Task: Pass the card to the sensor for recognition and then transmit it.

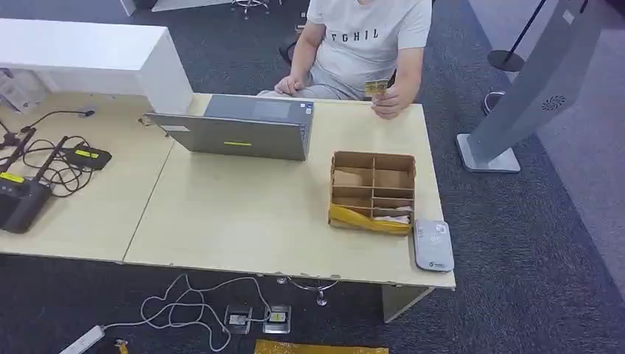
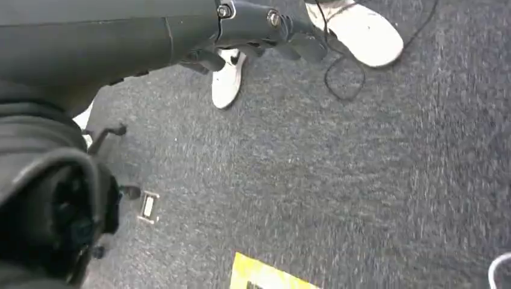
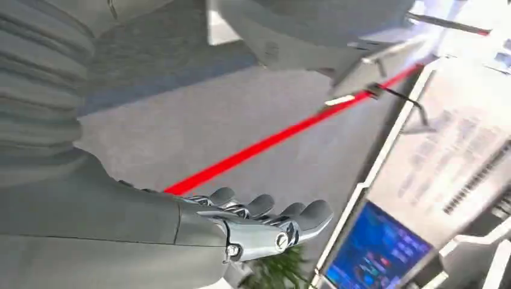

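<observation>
A person sits at the far side of the table [image 1: 243, 228] and holds up a yellowish card [image 1: 376, 87] in one hand [image 1: 388, 102]. The grey card sensor [image 1: 433, 245] lies flat at the table's front right corner, beside a cardboard divider box [image 1: 372, 192]. My left hand [image 2: 259, 36] hangs over the dark carpet with its fingers loosely apart and nothing in them. My right hand [image 3: 259, 226] is stretched out with straight fingers and holds nothing. Both hands are away from the card and the sensor.
A grey laptop [image 1: 243, 127] stands at the middle back of the table. A black router [image 1: 22, 199] and cables lie at the left. A white counter [image 1: 88, 59] is at the back left, a grey kiosk stand [image 1: 516, 110] to the right. White shoes [image 2: 361, 33] rest on the carpet.
</observation>
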Robot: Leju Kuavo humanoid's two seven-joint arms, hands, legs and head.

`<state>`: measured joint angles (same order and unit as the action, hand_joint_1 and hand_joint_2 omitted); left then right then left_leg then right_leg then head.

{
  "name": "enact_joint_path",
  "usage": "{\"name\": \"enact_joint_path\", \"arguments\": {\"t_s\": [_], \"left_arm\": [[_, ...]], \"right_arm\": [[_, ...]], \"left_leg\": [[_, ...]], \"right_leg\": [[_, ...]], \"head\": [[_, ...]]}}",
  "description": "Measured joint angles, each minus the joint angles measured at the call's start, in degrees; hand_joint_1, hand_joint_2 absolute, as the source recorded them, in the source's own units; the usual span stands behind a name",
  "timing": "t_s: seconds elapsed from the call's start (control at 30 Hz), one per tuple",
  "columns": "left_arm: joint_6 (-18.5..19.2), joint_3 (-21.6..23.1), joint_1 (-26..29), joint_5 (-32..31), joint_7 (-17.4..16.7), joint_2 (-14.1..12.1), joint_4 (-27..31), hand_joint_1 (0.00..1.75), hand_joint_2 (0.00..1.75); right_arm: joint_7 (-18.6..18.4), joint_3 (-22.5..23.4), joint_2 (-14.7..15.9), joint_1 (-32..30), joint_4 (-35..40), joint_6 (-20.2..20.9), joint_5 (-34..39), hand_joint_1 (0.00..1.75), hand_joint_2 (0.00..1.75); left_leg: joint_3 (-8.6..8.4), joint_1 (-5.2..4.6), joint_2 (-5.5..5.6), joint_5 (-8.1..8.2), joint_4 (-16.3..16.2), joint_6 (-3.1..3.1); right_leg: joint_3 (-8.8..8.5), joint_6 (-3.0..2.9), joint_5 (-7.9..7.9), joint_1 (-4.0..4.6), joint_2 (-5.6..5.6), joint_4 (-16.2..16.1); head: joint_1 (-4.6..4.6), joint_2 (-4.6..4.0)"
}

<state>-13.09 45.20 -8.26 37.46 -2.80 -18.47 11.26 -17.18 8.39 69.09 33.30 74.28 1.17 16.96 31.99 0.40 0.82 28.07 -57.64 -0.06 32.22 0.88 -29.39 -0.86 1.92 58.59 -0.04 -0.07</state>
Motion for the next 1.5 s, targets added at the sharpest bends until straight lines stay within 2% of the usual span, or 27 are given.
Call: {"name": "enact_joint_path", "arguments": {"t_s": [0.13, 0.33, 0.5, 0.53, 0.7, 0.9, 1.07, 1.2, 1.3, 1.5], "left_arm": [[0.0, 0.5, -0.4, 0.0, 2.2, -0.3, 0.0, 0.0, 0.0], [0.5, 1.4, -0.4, -0.5, 2.5, -0.5, -0.1, 0.0, 0.0], [1.2, 2.6, -0.5, -1.2, 2.2, -0.6, -0.1, 0.0, 0.0], [1.2, 2.8, -0.5, -1.3, 2.2, -0.7, -0.1, 0.0, 0.0], [1.2, 3.7, -0.3, -1.4, 2.2, -0.9, -0.2, 0.0, 0.0], [1.7, 4.3, -0.3, -1.9, 2.5, -1.1, -0.2, 0.0, 0.0], [1.7, 5.2, -0.3, -1.9, 3.4, -1.1, -0.2, 0.0, 0.0], [1.6, 5.5, -0.3, -1.7, 3.5, -1.1, -0.2, 0.0, 0.0], [1.5, 5.7, -0.3, -1.6, 3.5, -1.1, -0.3, 0.0, 0.0], [1.5, 6.1, -0.2, -1.6, 3.5, -1.1, -0.3, 0.0, 0.0]], "right_arm": [[-0.9, -9.5, -3.2, 4.5, 7.1, -1.5, -2.6, 0.0, 1.75], [-1.3, -19.0, -6.7, 8.7, 12.4, -1.0, -4.2, 0.0, 1.75], [-1.3, -27.7, -10.1, 12.4, 13.6, 0.5, -8.4, 0.0, 1.75], [-1.1, -30.6, -11.4, 12.8, 14.0, 0.3, -9.6, 0.0, 1.75], [1.8, -37.9, -15.1, 14.0, 14.1, -2.4, -14.9, 0.0, 1.75], [3.1, -44.1, -17.5, 15.5, 13.5, 0.6, -20.7, 0.0, 1.75], [8.6, -49.2, -19.9, 16.8, 10.4, -0.1, -35.2, 0.0, 1.75], [11.1, -51.5, -22.0, 17.4, 7.3, -2.4, -41.3, 0.0, 1.75], [11.9, -52.4, -23.9, 17.7, 5.0, -4.6, -42.8, 0.0, 1.75], [12.1, -54.2, -26.1, 17.8, 1.8, -4.9, -43.2, 0.0, 1.75]], "left_leg": [[-0.2, 0.02, -0.33, 0.01, 0.0, -0.01], [-0.2, 0.03, -0.08, -0.09, 0.0, -0.03], [-0.19, 0.08, -0.09, -0.08, 0.0, -0.04], [-0.21, 0.08, -0.12, -0.08, 0.0, -0.04], [-0.2, 0.08, -0.06, -0.1, 0.0, -0.05], [-0.17, 0.07, -0.06, -0.1, 0.0, -0.05], [-0.17, 0.07, -0.07, -0.1, 0.0, -0.05], [-0.17, 0.07, -0.06, -0.1, 0.0, -0.05], [-0.19, 0.08, -0.07, -0.1, 0.0, -0.06], [-0.19, 0.07, -0.07, -0.1, 0.0, -0.06]], "right_leg": [[0.04, 0.0, 0.01, 0.03, -0.33, 0.0], [0.07, 0.01, 0.04, 0.03, -0.11, 0.0], [0.1, 0.01, 0.04, 0.09, -0.16, 0.0], [0.1, 0.01, 0.04, 0.08, -0.19, 0.0], [0.12, 0.01, 0.04, 0.09, -0.12, 0.0], [0.15, 0.0, 0.04, 0.08, -0.14, 0.0], [0.15, 0.01, 0.04, 0.08, -0.14, 0.0], [0.15, 0.01, 0.04, 0.08, -0.11, 0.0], [0.15, 0.0, 0.04, 0.08, -0.17, 0.0], [0.16, 0.0, 0.04, 0.08, -0.17, 0.0]], "head": [[-0.02, 0.0], [-0.13, 0.0], [-0.09, 0.0], [-0.06, 0.0], [-0.09, 0.0], [-0.04, 0.0], [-0.04, 0.0], [-0.02, 0.0], [-0.07, 0.0], [-0.07, 0.0]]}}
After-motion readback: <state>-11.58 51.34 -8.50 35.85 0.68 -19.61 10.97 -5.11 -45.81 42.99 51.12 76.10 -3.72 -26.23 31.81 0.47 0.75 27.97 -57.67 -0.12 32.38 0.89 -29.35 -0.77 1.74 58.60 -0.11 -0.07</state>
